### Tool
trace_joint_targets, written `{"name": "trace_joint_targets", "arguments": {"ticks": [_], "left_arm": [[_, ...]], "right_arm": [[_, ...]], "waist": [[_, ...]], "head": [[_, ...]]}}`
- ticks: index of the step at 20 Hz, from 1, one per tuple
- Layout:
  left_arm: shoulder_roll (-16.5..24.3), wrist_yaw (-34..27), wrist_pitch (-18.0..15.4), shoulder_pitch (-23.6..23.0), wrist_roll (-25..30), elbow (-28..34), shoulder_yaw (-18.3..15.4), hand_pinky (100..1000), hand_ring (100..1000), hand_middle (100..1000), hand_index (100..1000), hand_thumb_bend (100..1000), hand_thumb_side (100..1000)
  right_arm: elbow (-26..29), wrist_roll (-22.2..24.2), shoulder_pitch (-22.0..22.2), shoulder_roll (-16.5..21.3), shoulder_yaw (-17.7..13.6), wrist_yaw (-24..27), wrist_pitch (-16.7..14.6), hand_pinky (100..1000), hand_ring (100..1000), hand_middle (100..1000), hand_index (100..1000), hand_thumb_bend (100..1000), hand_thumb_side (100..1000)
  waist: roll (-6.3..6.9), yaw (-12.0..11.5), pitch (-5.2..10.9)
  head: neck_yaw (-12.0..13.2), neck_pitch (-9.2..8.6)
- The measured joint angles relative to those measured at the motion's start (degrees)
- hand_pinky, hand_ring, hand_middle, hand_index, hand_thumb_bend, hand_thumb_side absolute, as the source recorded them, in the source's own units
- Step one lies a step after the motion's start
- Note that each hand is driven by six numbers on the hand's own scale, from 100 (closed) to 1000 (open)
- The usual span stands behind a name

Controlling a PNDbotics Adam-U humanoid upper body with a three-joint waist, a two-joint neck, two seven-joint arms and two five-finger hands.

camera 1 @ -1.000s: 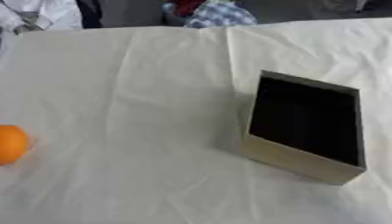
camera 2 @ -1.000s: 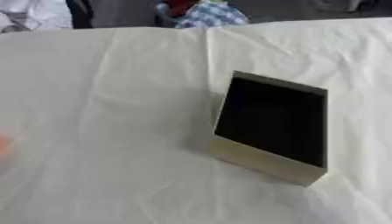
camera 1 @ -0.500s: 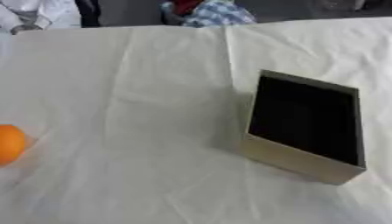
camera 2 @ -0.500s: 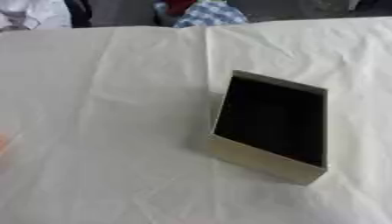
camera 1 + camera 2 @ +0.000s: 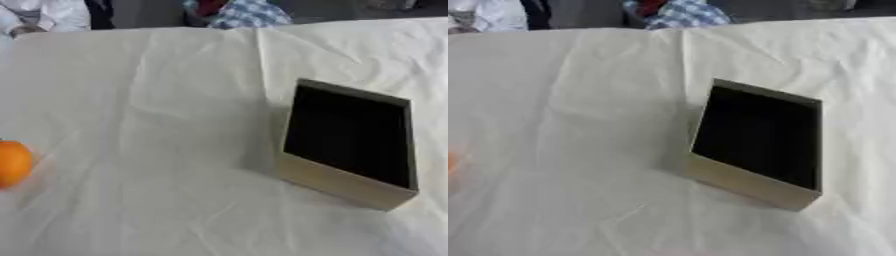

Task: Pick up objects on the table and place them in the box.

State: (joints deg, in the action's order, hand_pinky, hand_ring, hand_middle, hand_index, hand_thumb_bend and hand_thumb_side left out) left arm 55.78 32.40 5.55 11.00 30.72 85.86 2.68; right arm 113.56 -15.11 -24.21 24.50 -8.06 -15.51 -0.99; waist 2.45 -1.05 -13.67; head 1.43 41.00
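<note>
1. Neither hand shows in either view, so there is no telling how open they are or whether they hold anything.
2. Orange (image 5: pixel 12 163) lies at the left edge of the cloth (image 5: pixel 157 115).
3. Box (image 5: pixel 346 180) sits right of centre, well apart from the orange, with a dark inside.

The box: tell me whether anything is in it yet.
Looks empty: the box shows only a dark interior, and the orange still lies on the white tablecloth far to its left.

An orange ball (image 5: pixel 12 163), a tan box (image 5: pixel 343 183) with black inside, a white cloth (image 5: pixel 149 100).
</note>
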Motion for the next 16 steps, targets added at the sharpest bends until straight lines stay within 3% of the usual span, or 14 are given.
{"name": "trace_joint_targets", "arguments": {"ticks": [8, 16], "left_arm": [[-0.65, -0.65, -2.05, 0.78, -2.92, -0.83, 0.66, 549, 697, 677, 715, 292, 100], [-0.97, -3.16, -1.97, 0.77, -6.32, -1.01, 0.70, 489, 634, 632, 673, 127, 100]], "right_arm": [[0.00, 0.01, 0.00, -0.04, 0.01, 0.07, -0.01, 593, 676, 560, 784, 100, 800], [0.00, 0.00, 0.02, -0.06, 0.01, 0.10, -0.02, 594, 676, 561, 785, 100, 799]], "waist": [[0.17, 0.25, -0.16], [0.30, 0.22, -0.17]], "head": [[0.18, -0.01], [0.27, -0.01]]}}
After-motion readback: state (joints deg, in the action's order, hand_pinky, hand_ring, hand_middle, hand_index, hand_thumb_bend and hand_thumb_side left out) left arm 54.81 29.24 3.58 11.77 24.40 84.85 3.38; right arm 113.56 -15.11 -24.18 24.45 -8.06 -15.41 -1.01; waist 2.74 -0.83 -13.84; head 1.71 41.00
